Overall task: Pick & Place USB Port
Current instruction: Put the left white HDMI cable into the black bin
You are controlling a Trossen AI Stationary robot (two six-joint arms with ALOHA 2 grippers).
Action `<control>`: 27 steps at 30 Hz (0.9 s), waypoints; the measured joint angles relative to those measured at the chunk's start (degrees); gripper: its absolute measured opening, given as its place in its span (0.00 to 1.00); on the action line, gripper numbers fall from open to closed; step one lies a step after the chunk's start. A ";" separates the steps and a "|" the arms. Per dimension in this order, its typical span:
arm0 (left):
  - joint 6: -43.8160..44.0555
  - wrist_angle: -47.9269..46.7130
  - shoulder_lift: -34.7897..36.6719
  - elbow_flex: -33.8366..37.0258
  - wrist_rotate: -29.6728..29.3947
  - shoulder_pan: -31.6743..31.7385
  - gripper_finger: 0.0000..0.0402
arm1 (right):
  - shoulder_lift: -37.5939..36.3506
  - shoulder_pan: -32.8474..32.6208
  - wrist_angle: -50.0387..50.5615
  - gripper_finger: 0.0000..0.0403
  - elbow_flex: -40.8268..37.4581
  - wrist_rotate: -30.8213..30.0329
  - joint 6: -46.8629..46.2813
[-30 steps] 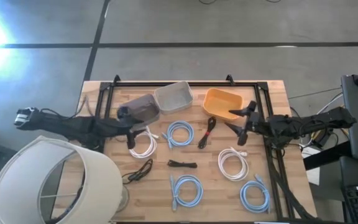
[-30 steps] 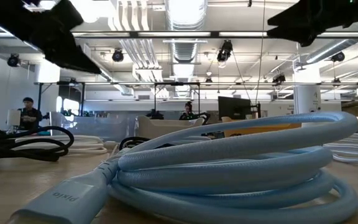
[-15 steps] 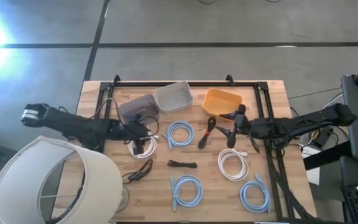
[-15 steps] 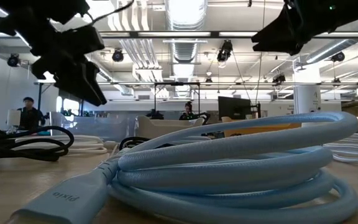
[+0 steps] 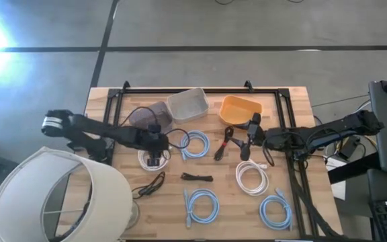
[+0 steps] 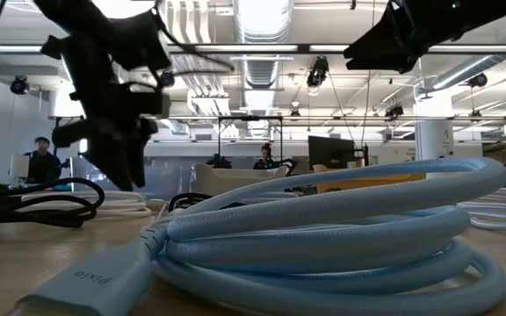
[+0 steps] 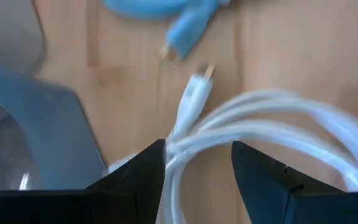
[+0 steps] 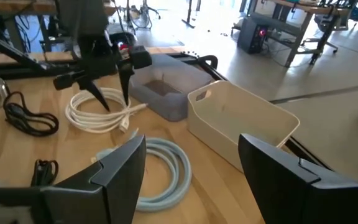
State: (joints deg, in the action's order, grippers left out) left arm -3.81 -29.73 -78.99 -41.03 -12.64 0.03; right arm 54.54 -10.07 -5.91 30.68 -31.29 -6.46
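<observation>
My left gripper (image 5: 154, 154) is open and points down over a white coiled USB cable (image 5: 154, 160) lying flat on the wooden table. In the left wrist view its two fingers stand on either side of the cable's strands (image 7: 194, 140), near the white plug (image 7: 194, 93), with no touch showing. The right wrist view shows this gripper (image 8: 104, 84) just above the white coil (image 8: 101, 115). My right gripper (image 5: 246, 136) is open and hovers beside a black cable (image 5: 224, 142), in front of the orange bin (image 5: 240, 111). It holds nothing.
A grey bin (image 5: 150, 115) and a white bin (image 5: 188, 104) stand at the far side beside the orange one. Blue coils (image 5: 193, 144) (image 5: 202, 204) (image 5: 275, 212), another white coil (image 5: 252, 176) and black cables (image 5: 197, 177) (image 5: 150, 185) lie about. A lampshade (image 5: 52, 195) covers the near left corner.
My left gripper has moved toward the table's right and near edge, tipped to point down, and dropped onto the white coil's position. My right gripper has slid toward the table's left, nearer the black cable. No cable has moved.
</observation>
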 joint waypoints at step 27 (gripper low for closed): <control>0.31 -0.69 -4.42 -3.46 5.13 0.00 0.27 | 3.38 0.00 0.61 0.62 -0.04 0.23 1.11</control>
State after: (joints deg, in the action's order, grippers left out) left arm -3.50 -30.42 -83.40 -44.49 -7.50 0.03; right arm 57.92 -10.07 -5.30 30.63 -31.06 -5.34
